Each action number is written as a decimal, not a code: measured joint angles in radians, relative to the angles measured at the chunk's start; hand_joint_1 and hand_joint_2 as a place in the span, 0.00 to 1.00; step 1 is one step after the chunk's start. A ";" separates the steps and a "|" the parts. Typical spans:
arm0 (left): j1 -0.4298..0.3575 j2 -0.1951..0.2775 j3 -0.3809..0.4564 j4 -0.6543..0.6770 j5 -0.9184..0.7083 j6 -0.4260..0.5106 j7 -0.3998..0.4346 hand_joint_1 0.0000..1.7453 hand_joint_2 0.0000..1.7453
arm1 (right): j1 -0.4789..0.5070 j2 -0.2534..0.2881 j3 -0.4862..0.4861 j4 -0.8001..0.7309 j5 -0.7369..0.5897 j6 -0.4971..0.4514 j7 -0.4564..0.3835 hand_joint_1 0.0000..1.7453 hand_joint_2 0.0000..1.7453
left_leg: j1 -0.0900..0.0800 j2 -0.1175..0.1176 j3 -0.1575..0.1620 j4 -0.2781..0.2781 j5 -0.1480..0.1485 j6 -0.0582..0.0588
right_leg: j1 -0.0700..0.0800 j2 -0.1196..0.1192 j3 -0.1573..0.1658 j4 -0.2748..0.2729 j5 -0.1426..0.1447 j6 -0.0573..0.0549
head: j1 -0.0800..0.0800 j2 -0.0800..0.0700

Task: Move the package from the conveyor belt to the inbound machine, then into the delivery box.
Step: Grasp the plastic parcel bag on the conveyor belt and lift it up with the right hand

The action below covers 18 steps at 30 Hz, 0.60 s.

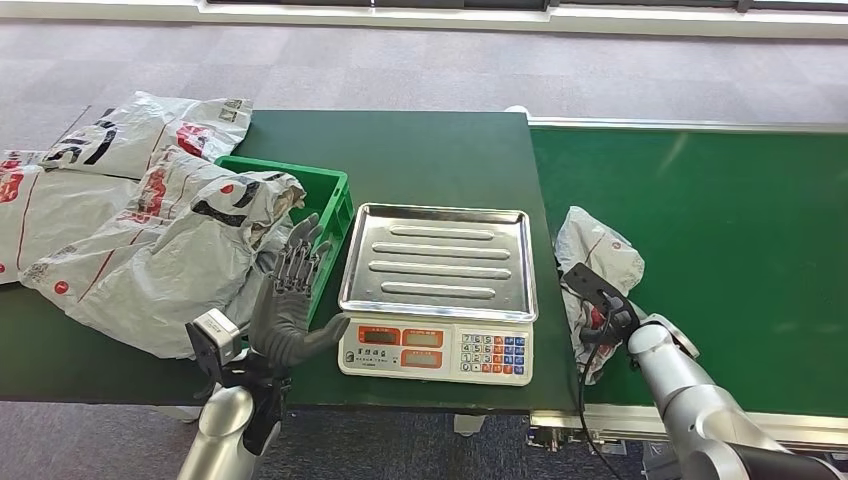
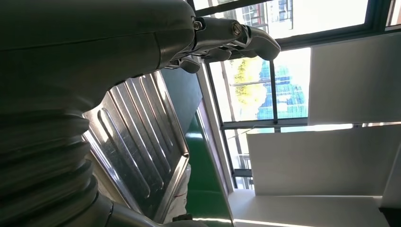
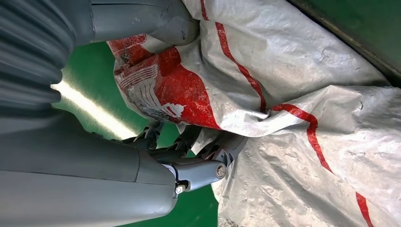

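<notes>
Work is just being started: the crinkly grey-and-red plastic package is being gripped on the green conveyor belt by the right hand's fingers; the left hand is being held open, holding nothing; the silver weighing tray is being left bare.

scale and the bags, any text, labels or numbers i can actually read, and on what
None can be read for certain.
Scale: its three displays, the keypad keys and the print between them are too small to read.
Package at the right hand: red printed emblem and stripes, no legible words.
Grey bags on the table and in the green box: large black and red marks, blurred and creased, unreadable.
</notes>
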 joint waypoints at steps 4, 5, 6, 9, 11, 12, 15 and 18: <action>0.003 0.000 0.000 -0.004 0.000 0.000 0.000 0.00 1.00 | 0.001 0.001 -0.001 0.000 0.000 0.000 0.000 1.00 1.00 | 0.000 0.000 0.000 0.000 0.000 0.000 | 0.000 0.000 0.000 0.000 0.000 0.000 | 0.000 0.000; 0.004 0.000 0.000 -0.004 0.000 0.000 0.000 0.00 1.00 | 0.001 0.001 -0.002 0.000 0.000 0.000 0.000 1.00 1.00 | 0.000 0.000 0.000 0.000 0.000 0.000 | 0.000 0.000 0.000 0.000 0.000 0.000 | 0.000 0.000; 0.004 0.000 0.000 -0.005 0.000 0.000 0.000 0.00 1.00 | 0.001 0.001 -0.002 0.000 0.000 0.000 0.000 1.00 1.00 | 0.000 0.000 0.000 0.000 0.000 0.000 | 0.000 0.000 0.000 0.000 0.000 0.000 | 0.000 0.000; 0.004 0.000 0.000 -0.005 0.000 0.000 0.000 0.00 1.00 | 0.001 0.001 -0.003 0.000 0.000 0.000 0.000 1.00 1.00 | 0.000 0.000 0.000 0.000 0.000 0.000 | 0.000 0.000 0.000 0.000 0.000 0.000 | 0.000 0.000; 0.005 0.000 0.000 -0.005 0.000 0.000 0.000 0.00 1.00 | 0.001 0.002 -0.003 0.000 0.000 0.000 0.000 1.00 1.00 | 0.000 0.000 0.000 0.000 0.000 0.000 | 0.000 0.000 0.000 0.000 0.000 0.000 | 0.000 0.000; 0.005 0.000 0.000 -0.005 0.000 0.000 0.000 0.00 1.00 | 0.001 0.002 -0.003 0.000 0.000 0.000 0.000 1.00 1.00 | 0.000 0.000 0.000 0.000 0.000 0.000 | 0.000 0.000 0.000 0.000 0.000 0.000 | 0.000 0.000; 0.005 0.000 0.000 -0.005 0.000 0.000 0.000 0.00 1.00 | 0.001 0.002 -0.003 0.000 0.000 0.000 0.000 1.00 1.00 | 0.000 0.000 0.000 0.000 0.000 0.000 | 0.000 0.000 0.000 0.000 0.000 0.000 | 0.000 0.000; 0.005 0.000 0.000 -0.005 0.000 0.001 0.000 0.00 1.00 | 0.001 0.002 -0.004 0.000 -0.004 -0.019 -0.005 1.00 1.00 | 0.000 0.000 0.000 0.000 0.000 0.000 | 0.000 0.000 0.000 0.000 0.000 0.000 | 0.000 0.000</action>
